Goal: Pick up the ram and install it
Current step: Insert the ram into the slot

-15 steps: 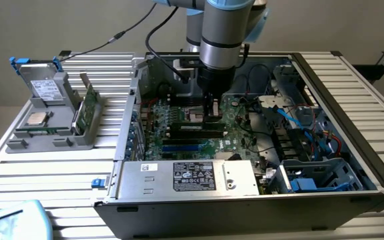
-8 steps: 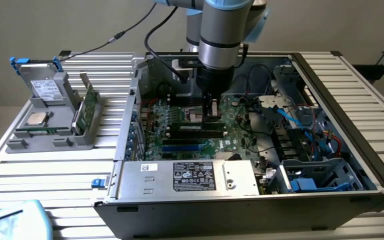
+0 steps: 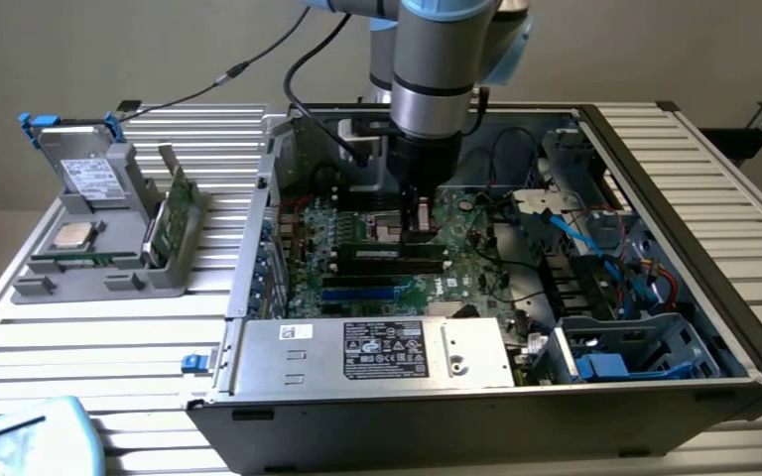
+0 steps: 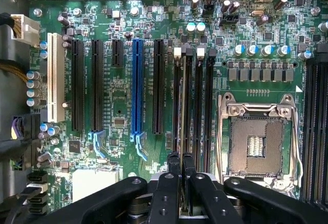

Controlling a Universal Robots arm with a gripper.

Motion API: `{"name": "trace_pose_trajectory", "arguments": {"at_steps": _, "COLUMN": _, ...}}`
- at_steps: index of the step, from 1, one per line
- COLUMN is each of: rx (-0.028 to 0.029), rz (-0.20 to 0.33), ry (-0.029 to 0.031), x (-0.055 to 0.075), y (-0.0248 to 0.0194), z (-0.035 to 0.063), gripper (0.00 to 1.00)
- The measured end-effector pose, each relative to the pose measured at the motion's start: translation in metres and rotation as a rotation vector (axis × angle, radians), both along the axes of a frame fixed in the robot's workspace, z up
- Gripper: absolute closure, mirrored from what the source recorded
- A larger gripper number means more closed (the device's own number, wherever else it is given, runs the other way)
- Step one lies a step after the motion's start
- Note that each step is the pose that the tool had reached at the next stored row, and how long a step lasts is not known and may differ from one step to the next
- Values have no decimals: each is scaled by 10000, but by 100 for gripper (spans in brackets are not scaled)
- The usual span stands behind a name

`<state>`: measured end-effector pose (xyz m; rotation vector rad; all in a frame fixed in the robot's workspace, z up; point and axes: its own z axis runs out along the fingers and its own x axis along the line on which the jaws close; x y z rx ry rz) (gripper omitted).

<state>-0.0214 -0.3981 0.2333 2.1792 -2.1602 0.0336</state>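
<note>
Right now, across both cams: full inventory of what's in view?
table: 1, silver slats, under everything
PC case: 1, black, open, on the table
motherboard: 1, green, inside the PC case
CPU socket: 1, silver, empty
ram: 1, dark green, edge-on in a memory slot beside the CPU socket
blue slot: 1, blue, mid-board
black expansion slots: 4, black, either side of the blue slot
white slot: 1, white, board edge
power supply: 1, silver, case's near side
fixture: 1, grey, exterior view's left of the case
drive caddy: 1, grey with blue handles, upright on the fixture
arm: 1, silver and pale blue, reaching into the case
gripper: 1, black, shut on the ram
</note>
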Motion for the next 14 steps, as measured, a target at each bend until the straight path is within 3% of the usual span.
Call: {"name": "trace_pose_trajectory", "arguments": {"at_steps": 14, "rx": -34, "rz": 1, "ry": -46, "x": -20, "y": -2, "z": -19, "gripper": 87}}
